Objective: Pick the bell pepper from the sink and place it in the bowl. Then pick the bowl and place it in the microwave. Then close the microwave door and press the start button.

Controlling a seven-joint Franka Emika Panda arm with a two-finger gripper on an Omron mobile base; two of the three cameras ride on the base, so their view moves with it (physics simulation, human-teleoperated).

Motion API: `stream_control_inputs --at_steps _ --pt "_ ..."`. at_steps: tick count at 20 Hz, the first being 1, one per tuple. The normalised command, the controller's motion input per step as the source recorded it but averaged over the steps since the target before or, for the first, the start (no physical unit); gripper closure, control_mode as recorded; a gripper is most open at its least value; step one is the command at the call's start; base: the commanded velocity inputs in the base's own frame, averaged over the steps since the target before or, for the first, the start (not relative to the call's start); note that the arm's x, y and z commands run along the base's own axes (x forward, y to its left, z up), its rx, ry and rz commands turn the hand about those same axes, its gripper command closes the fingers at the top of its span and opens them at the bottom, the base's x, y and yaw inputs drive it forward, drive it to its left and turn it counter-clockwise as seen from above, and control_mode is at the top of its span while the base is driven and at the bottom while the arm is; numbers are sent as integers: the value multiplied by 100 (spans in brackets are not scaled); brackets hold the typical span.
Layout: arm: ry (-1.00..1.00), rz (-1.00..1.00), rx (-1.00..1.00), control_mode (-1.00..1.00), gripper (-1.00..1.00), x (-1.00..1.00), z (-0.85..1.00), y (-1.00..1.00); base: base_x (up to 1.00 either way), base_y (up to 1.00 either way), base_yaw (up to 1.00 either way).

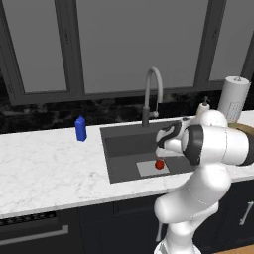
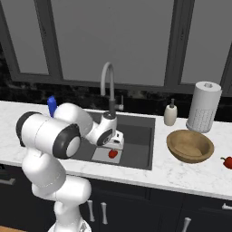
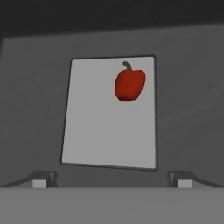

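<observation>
In the dark grey rectangular sink [image 1: 119, 144], on its pale grey square patch [image 3: 109, 131], lies the small red bell pepper [image 3: 129, 85] with its green stem, untouched. The two-finger gripper [image 3: 111, 179] hangs above it inside the basin, jaws spread wide, holding nothing. The wide tan wooden bowl [image 2: 190, 146] sits empty on the white marble counter [image 2: 181, 174] right of the sink. Judgement: first pick not yet made; bowl transfer, door closing and start press all remain.
</observation>
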Motion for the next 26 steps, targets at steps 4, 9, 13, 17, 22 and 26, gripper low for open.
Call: stream_control_inputs --at_steps 4,9,13,17,22,26 --pt "0 0 0 -100 -100 11 -39 0 0 0 0" --pt "0 0 0 -100 -100 11 -26 0 0 0 0" --pt "0 0 0 -100 -100 18 -23 0 0 0 0" --pt "0 0 0 -100 -100 32 -18 0 0 0 0" --pt "0 0 0 -100 -100 30 -20 0 0 0 0" --pt "0 0 0 -100 -100 24 -21 0 0 0 0"
